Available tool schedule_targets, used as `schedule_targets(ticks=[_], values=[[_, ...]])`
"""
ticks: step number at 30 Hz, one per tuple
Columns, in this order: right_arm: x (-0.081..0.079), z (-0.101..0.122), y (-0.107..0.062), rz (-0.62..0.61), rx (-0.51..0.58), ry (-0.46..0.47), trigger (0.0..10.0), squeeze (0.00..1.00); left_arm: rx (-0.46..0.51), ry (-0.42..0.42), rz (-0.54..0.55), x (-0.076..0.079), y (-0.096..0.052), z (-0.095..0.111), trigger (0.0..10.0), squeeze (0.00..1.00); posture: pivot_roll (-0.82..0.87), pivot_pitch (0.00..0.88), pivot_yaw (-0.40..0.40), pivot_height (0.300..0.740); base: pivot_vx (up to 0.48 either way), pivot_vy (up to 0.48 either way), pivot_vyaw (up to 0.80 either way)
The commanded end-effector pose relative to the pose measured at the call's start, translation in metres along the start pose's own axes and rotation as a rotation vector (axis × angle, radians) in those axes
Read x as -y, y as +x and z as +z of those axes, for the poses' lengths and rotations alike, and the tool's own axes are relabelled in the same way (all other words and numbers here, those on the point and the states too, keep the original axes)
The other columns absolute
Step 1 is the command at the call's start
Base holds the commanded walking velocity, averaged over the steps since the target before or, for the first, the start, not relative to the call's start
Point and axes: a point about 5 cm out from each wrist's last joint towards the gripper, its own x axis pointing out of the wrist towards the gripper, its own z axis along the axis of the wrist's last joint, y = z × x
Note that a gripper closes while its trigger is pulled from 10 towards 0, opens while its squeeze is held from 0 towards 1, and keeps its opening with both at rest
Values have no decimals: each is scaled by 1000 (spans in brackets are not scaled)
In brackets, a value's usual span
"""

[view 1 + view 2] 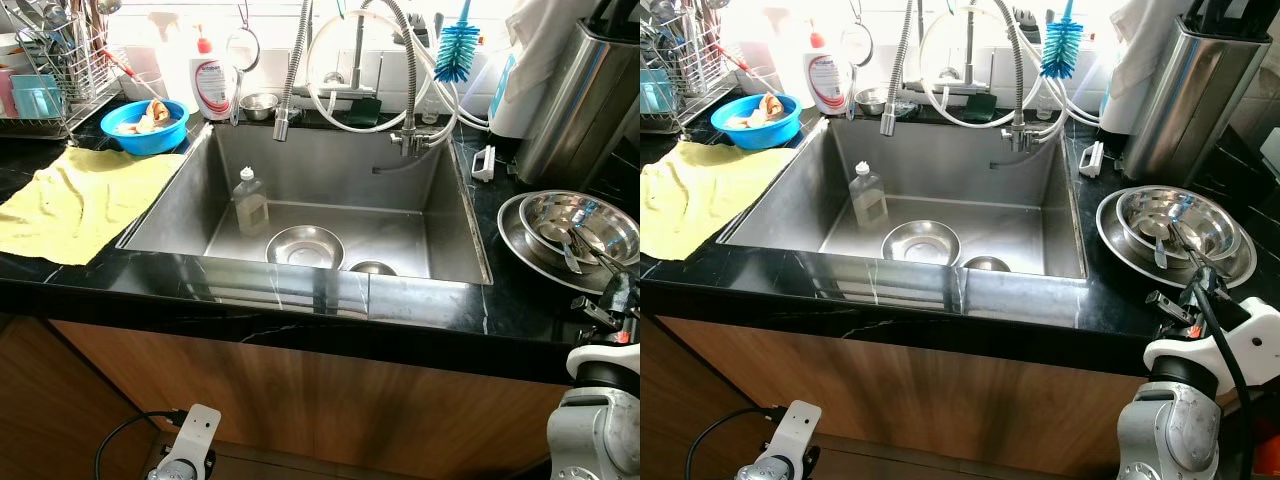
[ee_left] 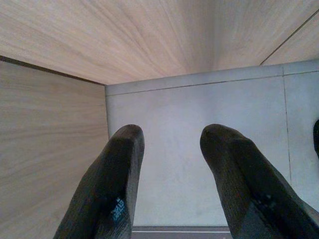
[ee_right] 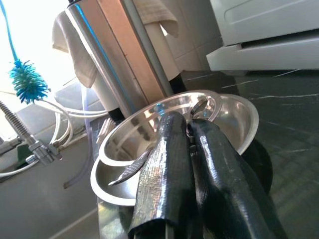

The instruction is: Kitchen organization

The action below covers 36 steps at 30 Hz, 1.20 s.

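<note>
Steel bowls point(image 1: 1180, 228) beside sink point(image 1: 940, 190)

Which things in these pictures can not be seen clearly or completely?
- Small bowl in the sink: the front rim hides most of it, eye views.
- Right gripper: fingers together over the steel bowls; whether they pinch a utensil is unclear, right wrist view.
- Blue bowl: contents too small to name.
- Dish rack: cut off by the edge.

2 steel bowls point(image 1: 578, 224) are stacked on the counter, and 2 bowls are seen in the sink. 1 bottle point(image 1: 250, 201), 1 blue bowl point(image 1: 150, 127) and 1 yellow cloth point(image 1: 80, 200) are counted.
</note>
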Motion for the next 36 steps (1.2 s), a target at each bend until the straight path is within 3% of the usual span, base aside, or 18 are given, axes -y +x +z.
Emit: schedule_targets(ticks=[1, 7, 20, 22, 24, 25, 26, 31, 36], values=[[-1, 3, 2, -6, 12, 10, 0, 0, -10, 6, 6, -1, 0, -2, 10000, 0, -176, 0, 0, 740, 0, 0, 0], [-17, 21, 11, 44, 80, 48, 0, 0, -7, 9, 6, -1, 0, -1, 10000, 0, -177, 0, 2, 740, 0, 0, 0], [-32, 34, 18, 94, 115, 70, 0, 0, -2, 6, 3, 1, 0, 0, 10000, 0, -176, 0, -1, 740, 0, 0, 0], [-32, 35, 19, 91, 122, 65, 1961, 0, -1, 5, 3, 1, 0, 1, 10000, 0, -177, 0, 0, 740, 0, 0, 0], [-32, 35, 19, 91, 122, 65, 1961, 0, -1, 5, 3, 1, 0, 1, 10000, 0, -177, 0, 0, 740, 0, 0, 0], [-33, 36, 19, 90, 125, 63, 3765, 0, -1, 6, 3, 1, 0, 1, 10000, 0, -177, 0, 0, 740, 0, 0, 0], [-33, 37, 19, 89, 127, 61, 10000, 0, -1, 6, 3, 1, 0, 1, 10000, 0, -178, 0, 1, 740, 0, 0, 0], [-37, 37, 20, 98, 128, 57, 10000, 0, 1, 7, 3, 1, 0, 1, 10000, 0, -174, 0, 0, 740, 0, 0, 0], [-56, 41, 21, 184, 134, 49, 10000, 0, 2, 5, 5, 1, 1, 3, 10000, 0, -178, 0, 2, 740, 0, 0, 0]])
